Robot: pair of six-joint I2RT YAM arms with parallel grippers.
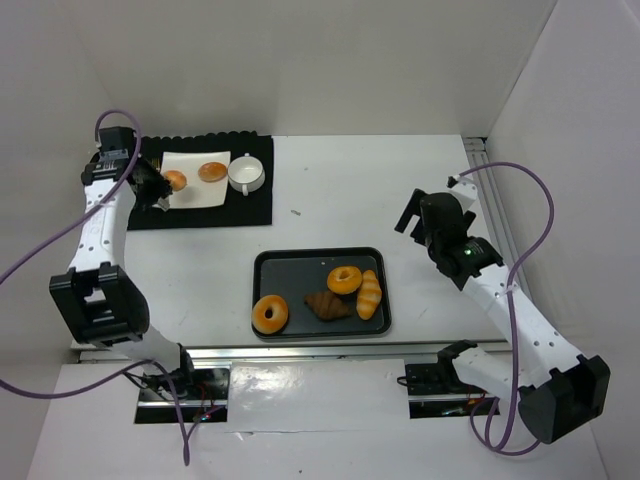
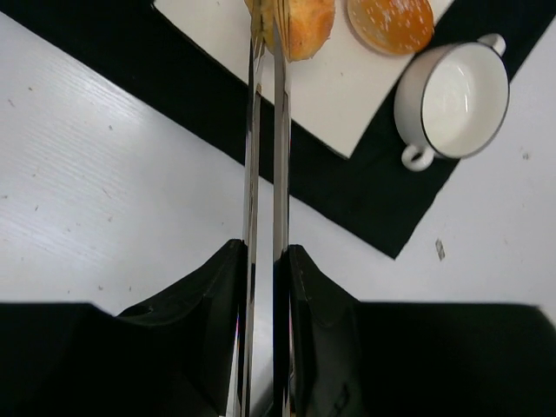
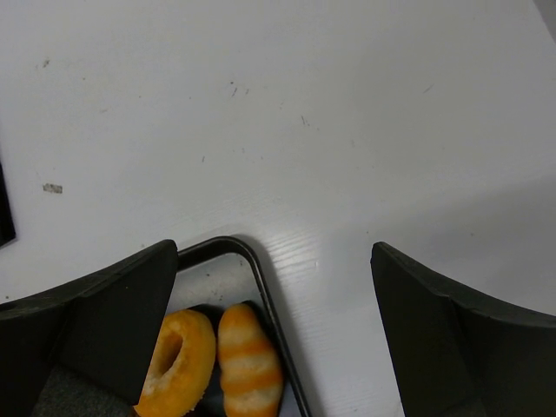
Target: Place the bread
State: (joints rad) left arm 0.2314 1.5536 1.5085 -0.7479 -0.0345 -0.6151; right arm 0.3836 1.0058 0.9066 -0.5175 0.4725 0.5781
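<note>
Far-left corner of the table [image 1: 330, 190], on the mat [image 1: 255, 210], we're mid-placing on the plate [image 1: 195, 198]: L gripper [image 2: 266, 26], narrow, is pinching one bun [image 2: 308, 26] beside the 2nd bun [image 2: 391, 22]; next prob release + lift. R gripper [image 3: 274, 261] is hanging wide, empty

White table [image 1: 340, 190] inside white walls [image 1: 300, 60]
They rise along the far, left and right edges; a metal rail [image 1: 480, 165] starts at the far-right corner.
</note>
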